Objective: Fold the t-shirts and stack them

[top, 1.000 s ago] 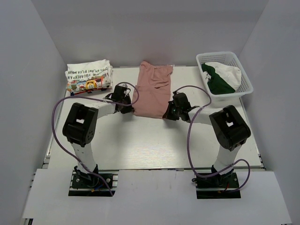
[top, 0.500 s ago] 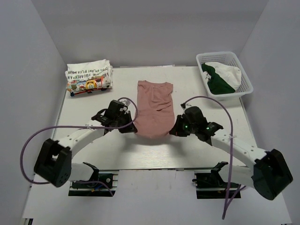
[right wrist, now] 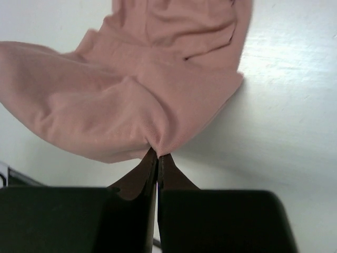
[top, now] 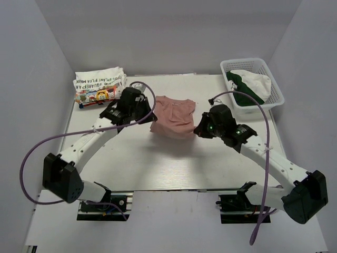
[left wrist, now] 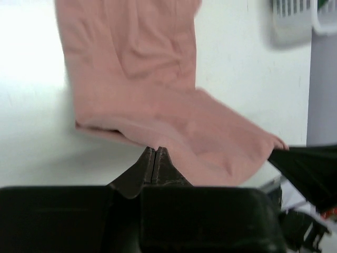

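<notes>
Plain dusty-pink t-shirt [top: 174, 115]. Left of it, white folded t-shirt [top: 100, 87] (dark lettering, bright cartoon print). Right of it, white basket [top: 241, 61] with green-and-white cloth [top: 245, 94].

A robot test cell in a lab: a bare white table [top: 174, 168] boxed in by plain grey walls [top: 158, 31], a left arm [top: 84, 150] and right arm [top: 274, 161] bolted at its near edge, a white basket [top: 241, 60] at the far right corner, a folded white shirt [top: 100, 87] at the far left corner.

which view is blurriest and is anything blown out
Left wrist view: softest, the pink shirt smeared and the table at upper left blown out white. Right wrist view: sharper, creases readable. Top external view: evenly lit, with a mild sheen on the table's near middle.
</notes>
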{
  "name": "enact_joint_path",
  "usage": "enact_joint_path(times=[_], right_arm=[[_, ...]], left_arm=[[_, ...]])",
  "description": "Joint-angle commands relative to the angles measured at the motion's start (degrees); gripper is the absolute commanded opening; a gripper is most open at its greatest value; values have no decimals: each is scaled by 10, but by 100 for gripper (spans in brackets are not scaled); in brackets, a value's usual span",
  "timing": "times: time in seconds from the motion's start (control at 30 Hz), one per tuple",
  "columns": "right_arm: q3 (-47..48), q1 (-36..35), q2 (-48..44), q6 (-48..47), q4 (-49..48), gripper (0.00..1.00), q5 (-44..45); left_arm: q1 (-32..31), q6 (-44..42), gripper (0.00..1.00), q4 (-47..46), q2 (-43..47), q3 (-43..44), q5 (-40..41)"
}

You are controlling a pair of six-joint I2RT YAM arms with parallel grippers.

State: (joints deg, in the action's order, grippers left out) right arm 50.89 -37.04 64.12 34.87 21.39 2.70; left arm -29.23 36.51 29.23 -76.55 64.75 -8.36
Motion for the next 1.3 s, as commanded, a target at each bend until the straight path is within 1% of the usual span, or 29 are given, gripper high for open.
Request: enact_joint_path(times=[0.0,0.07,0.13,0.2,0.23,0.3,0.33,0.43,0.47,0.53,0.57,0.6,0.63,0.67,0.7,0.73,0.77,0.8,0.83,0.87,0.93,0.97,1.0,1.03,1.07,1.1,1.13,1.2,1.27], right_arm=[[60,25,42,-18,-11,0,52],[89,38,65,-28,-15,0,57],[111,49,97,-32,-21,0,55],[133,69,115,-35,-28,0,27],[137,73,142,-37,-43,0,-7],[156,96,172,-38,-54,0,-22],[162,101,194,-38,-63,0,-56],[214,136,238,-43,-76,0,-89],[227,141,275,-48,-84,0,-98],[277,162,306,-57,-80,0,-110],[291,168,358,-58,-70,0,-122],[327,173,377,-63,-72,0,-128],[338,187,412,-58,-78,0,-138],[352,195,451,-56,-73,0,-145],[391,206,469,-53,-74,0,-145],[402,213,505,-54,-84,0,-144],[416,220,542,-55,-92,15,-149],[450,223,584,-73,-86,40,-167],[502,228,608,-74,-72,90,-177],[553,229,656,-80,-49,90,-194],[616,227,667,-104,-14,90,-201],[612,224,666,-114,-8,90,-196],[603,224,636,-118,-25,90,-191],[548,218,617,-121,-37,90,-190],[527,217,582,-121,-62,90,-190],[506,216,548,-122,-83,90,-190],[451,215,518,-125,-89,90,-187],[406,207,480,-126,-103,90,-185],[368,203,450,-129,-114,90,-181]], left_arm=[[7,-2,0,18,-54,91,70],[7,-2,0,30,-85,142,91],[12,-7,0,39,-126,170,107],[24,-7,0,46,-160,201,122],[24,-7,0,52,-171,212,122],[32,-7,0,52,-192,241,129],[40,-14,0,52,-216,251,135],[61,-21,0,52,-263,303,135],[61,-21,0,45,-296,326,135],[67,-21,0,22,-331,346,121],[74,-27,0,9,-350,364,114],[81,-27,0,-7,-367,375,108],[81,-27,0,-20,-409,389,102],[88,-27,0,-31,-429,421,102],[88,-33,0,-44,-448,437,102],[88,-39,0,-64,-490,473,89],[94,-56,12,-73,-512,493,84],[94,-57,32,-67,-534,519,89],[94,-64,77,-49,-555,574,94],[94,-70,100,-29,-592,605,94],[94,-77,100,5,-605,664,107],[94,-77,100,6,-605,665,107],[94,-83,100,-7,-582,632,107],[94,-83,100,-30,-563,607,107],[94,-83,100,-47,-541,578,107],[88,-83,100,-63,-518,519,107],[80,-83,100,-74,-475,494,107],[74,-88,100,-94,-438,436,107],[73,-81,100,-101,-398,407,92]])
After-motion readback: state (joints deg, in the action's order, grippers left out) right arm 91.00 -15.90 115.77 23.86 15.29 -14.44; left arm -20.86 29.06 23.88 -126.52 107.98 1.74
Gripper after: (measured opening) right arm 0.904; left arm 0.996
